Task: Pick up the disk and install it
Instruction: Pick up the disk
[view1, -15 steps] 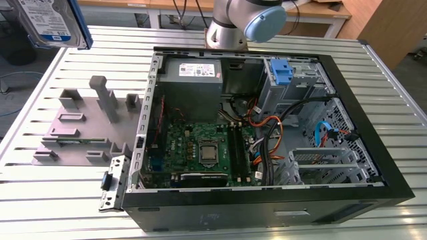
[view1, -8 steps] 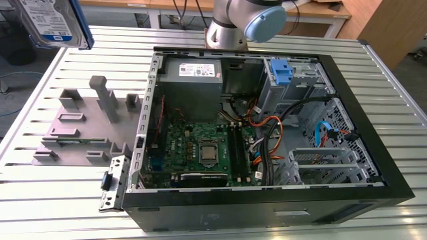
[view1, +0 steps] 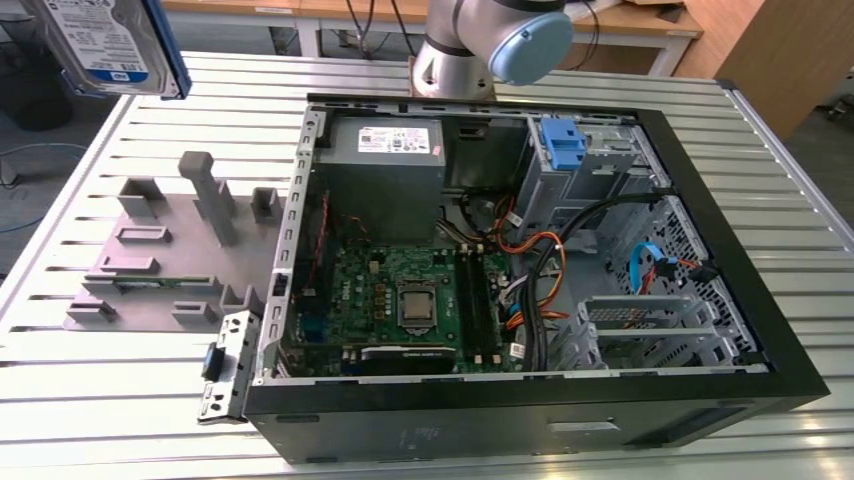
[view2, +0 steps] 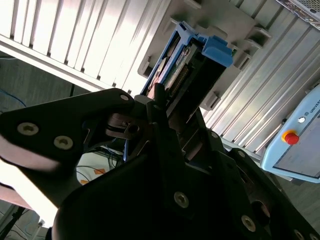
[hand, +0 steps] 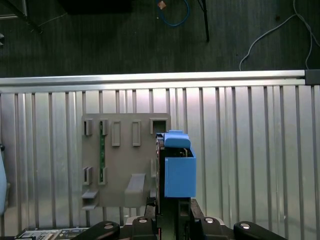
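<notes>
The disk (view1: 107, 45), a silver drive with a white-and-blue label in a blue carrier, hangs high above the table at the exterior view's far left. In the first wrist view the disk (hand: 179, 170) is seen edge on, its blue carrier over the grey fixture plate (hand: 125, 160), with my gripper (hand: 172, 207) shut on its near end. The second wrist view shows the same grasp: dark fingers (view2: 157, 107) clamp the disk (view2: 197, 62) from both sides. The open computer case (view1: 534, 250) lies well to the exterior view's right of the disk.
The grey fixture plate (view1: 160, 260) with upright posts lies on the slatted table (view1: 747, 160) beside the case. Inside the case are a motherboard (view1: 407, 300), a grey box (view1: 387, 150), cables and a drive cage with a blue latch (view1: 566, 145). The arm's base (view1: 487, 40) stands behind the case.
</notes>
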